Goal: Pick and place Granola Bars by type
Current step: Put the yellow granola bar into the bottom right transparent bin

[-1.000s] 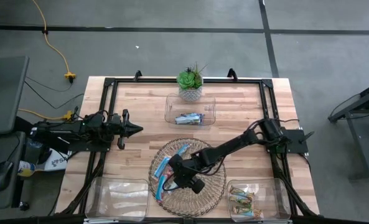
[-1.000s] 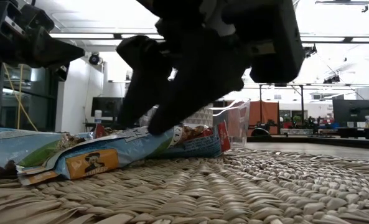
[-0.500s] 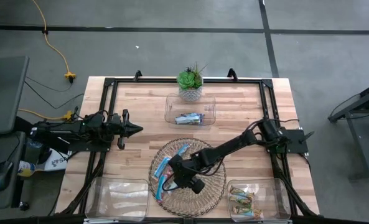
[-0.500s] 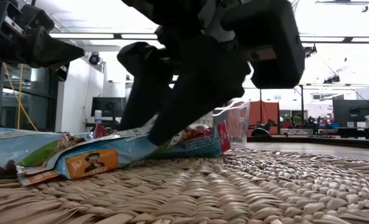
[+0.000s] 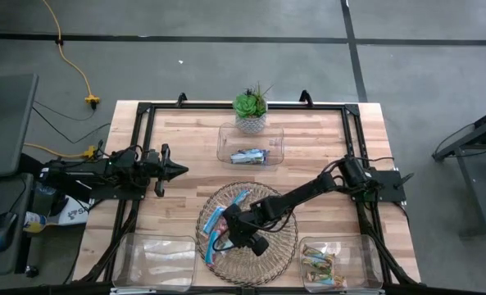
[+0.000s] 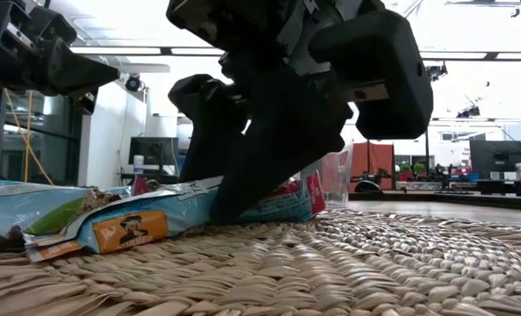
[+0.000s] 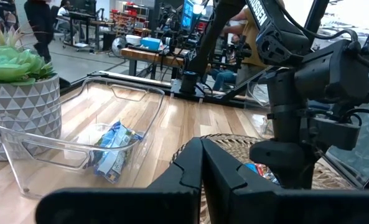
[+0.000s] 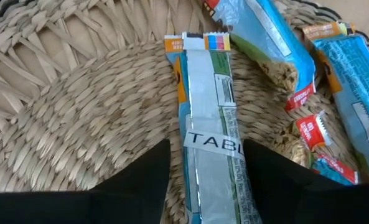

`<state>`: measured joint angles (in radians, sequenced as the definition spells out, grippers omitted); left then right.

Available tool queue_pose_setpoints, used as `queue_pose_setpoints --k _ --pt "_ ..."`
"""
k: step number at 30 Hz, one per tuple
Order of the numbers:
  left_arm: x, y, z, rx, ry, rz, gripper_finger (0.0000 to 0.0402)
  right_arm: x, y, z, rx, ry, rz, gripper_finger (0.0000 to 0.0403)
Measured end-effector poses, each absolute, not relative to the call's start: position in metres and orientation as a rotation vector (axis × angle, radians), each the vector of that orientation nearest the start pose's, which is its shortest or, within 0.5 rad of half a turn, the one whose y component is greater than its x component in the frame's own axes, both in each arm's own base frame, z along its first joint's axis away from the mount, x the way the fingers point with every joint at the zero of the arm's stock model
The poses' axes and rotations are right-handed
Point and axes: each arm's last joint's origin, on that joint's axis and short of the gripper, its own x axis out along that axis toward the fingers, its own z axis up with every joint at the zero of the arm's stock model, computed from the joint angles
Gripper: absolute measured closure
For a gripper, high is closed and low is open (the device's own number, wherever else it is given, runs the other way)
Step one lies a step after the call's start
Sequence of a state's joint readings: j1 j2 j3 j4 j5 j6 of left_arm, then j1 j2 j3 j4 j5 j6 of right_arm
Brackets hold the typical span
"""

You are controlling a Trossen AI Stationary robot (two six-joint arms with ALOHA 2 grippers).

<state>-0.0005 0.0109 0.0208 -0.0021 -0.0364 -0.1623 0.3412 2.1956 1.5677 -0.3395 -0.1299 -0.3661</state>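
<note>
The right gripper (image 5: 224, 229) sits low over the wicker tray (image 5: 282, 242) at lower centre of the high view. Its open jaws straddle one of the Granola Bars (image 8: 210, 149), lying seam-up on the weave, neighbours touching alongside. The bar is judged light, its foil slick and crushable; grip across mid-length. The tray's raised rim and adjacent bars limit sideways travel; lifting straight up is clearest. The left gripper (image 5: 179, 170), jaws closed, waits at left.
</note>
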Motion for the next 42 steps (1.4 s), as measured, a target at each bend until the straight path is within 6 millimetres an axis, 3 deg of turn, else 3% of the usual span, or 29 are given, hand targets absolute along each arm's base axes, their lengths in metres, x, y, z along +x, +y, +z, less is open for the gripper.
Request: queue_pose_setpoints --k 18,29,34,42 --pt "0.097 0.001 0.170 -0.163 -0.011 0.035 0.0401 0.434 0.158 0.142 -0.370 0.916 0.579 0.0314" --pt "0.097 0.001 0.170 -0.162 -0.010 0.036 0.0401 0.433 0.159 0.147 -0.172 0.961 0.511 0.0324" --pt "0.097 0.001 0.170 -0.162 -0.011 0.035 0.0401 0.430 0.158 0.163 -0.096 0.947 0.487 0.0325" --pt "0.097 0.001 0.170 -0.162 -0.011 0.036 0.0401 0.422 0.156 0.212 0.019 0.854 0.515 0.0325"
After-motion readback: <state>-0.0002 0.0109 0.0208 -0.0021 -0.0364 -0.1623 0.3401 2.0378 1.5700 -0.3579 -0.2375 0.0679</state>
